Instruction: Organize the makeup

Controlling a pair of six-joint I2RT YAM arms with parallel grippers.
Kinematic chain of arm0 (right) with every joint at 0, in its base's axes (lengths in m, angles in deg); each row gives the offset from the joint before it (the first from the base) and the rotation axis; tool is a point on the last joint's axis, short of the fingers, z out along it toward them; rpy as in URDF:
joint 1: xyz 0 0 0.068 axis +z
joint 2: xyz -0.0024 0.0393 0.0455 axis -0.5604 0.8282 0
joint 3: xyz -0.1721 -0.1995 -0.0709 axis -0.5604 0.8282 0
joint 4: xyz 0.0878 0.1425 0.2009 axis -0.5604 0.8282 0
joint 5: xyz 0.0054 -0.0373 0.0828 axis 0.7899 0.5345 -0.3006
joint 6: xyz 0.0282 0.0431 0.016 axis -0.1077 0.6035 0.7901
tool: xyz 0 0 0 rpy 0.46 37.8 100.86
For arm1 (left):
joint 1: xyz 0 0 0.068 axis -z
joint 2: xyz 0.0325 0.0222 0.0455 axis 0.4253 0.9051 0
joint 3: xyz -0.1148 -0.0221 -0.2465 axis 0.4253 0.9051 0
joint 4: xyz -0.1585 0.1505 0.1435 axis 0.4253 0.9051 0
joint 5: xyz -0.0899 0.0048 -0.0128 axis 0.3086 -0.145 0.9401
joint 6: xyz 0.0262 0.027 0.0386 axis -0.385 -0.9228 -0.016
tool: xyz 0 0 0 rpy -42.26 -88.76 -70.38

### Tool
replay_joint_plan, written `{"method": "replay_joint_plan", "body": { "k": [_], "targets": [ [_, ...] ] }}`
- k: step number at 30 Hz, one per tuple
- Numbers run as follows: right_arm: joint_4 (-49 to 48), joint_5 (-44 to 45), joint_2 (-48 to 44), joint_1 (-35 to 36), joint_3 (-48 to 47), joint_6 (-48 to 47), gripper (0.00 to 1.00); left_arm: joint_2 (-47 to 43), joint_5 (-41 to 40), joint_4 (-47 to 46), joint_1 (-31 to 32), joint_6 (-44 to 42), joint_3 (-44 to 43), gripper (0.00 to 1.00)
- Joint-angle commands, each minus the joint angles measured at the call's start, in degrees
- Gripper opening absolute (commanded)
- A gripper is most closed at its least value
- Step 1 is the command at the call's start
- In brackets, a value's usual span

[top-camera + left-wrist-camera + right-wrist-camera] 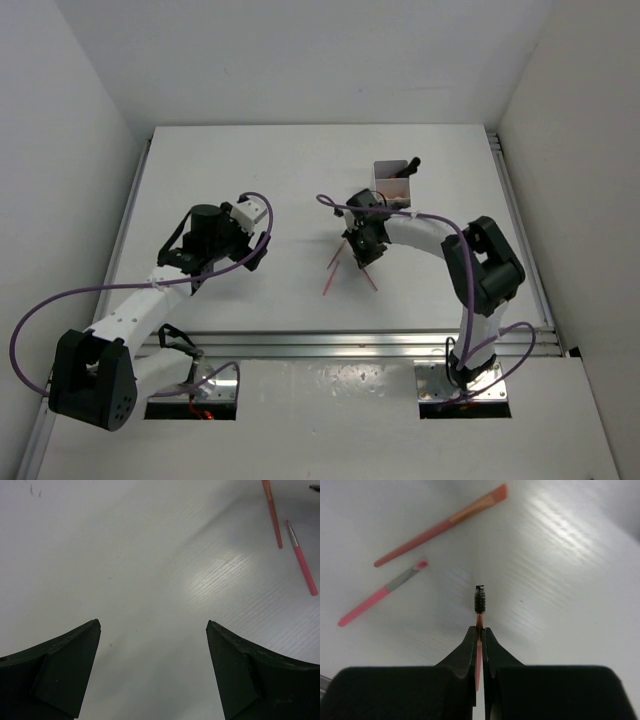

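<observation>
On the white surface (250, 170) the right claw (480, 634) pinches a brush (479, 601), likely bound for the box (377, 178) at one o'clock; the left claw (153, 625) gapes, empty.

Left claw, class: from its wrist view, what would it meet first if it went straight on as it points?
Probably just the bare table; nothing lies ahead of the open left claw. The orange brush and the pink brush sit right of that line; depth is hard to judge.
</observation>
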Motion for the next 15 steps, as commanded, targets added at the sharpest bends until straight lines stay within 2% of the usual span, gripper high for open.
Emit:
{"method": "replay_joint_plan", "body": {
  "k": [1,5,8,9,11,14,15],
  "targets": [
    [-6.78,0.35,-9.83,-1.49,0.12,-1.15,0.0,0.25,0.53,-1.76,-0.86,-0.17,0.32,0.93],
    [-21.18,-2.63,-17.31,-4.38,1.1,-0.54,0.0,0.87,0.53,-1.76,-0.86,-0.17,0.32,0.93],
    [-31.57,-3.69,-19.34,-7.46,1.36,2.18,0.0,1.49,0.53,-1.76,-0.86,-0.17,0.32,0.93],
    [-41.25,-3.61,-19.96,-10.16,2.23,5.15,0.0,2.01,0.53,-1.76,-0.86,-0.17,0.32,0.93],
    [-48.78,-0.72,-19.53,-11.76,3.72,7.19,0.0,2.02,0.53,-1.76,-0.86,-0.17,0.32,0.93],
    [-66.61,5.26,-15.23,-14.41,5.32,8.26,0.0,3.15,0.53,-1.76,-0.86,-0.17,0.32,0.93],
    [-68.4,7.71,-13.91,-15.02,4.7,7.73,0.0,3.16,0.01,-1.76,-0.86,-0.17,0.32,0.93]
  ]
}}
